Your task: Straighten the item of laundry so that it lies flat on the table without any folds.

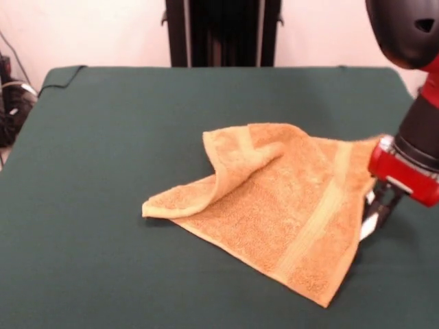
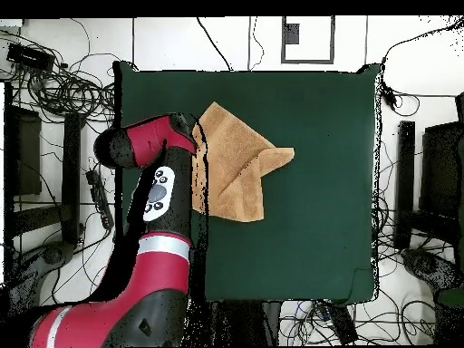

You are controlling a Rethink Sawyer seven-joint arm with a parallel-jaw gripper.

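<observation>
The item of laundry (image 1: pixel 274 205), an orange-tan terry towel, lies right of the middle of the dark green table (image 1: pixel 103 151). Its left part is folded over onto itself in a raised ridge, and a flat woven band runs down its right side. My gripper (image 1: pixel 378 212) hangs under the red wrist, right at the towel's right edge and low over the table. Whether it holds the cloth does not show. In the overhead view the towel (image 2: pixel 240 168) sits toward the left of the table (image 2: pixel 317 227), and the arm (image 2: pixel 163 190) covers its left edge and hides the gripper.
Cables and dark equipment (image 2: pixel 54 91) surround the table on the floor. More cables (image 1: pixel 10 103) lie past the table's left edge in the front view. The table's right edge (image 1: pixel 418 89) is close to my wrist.
</observation>
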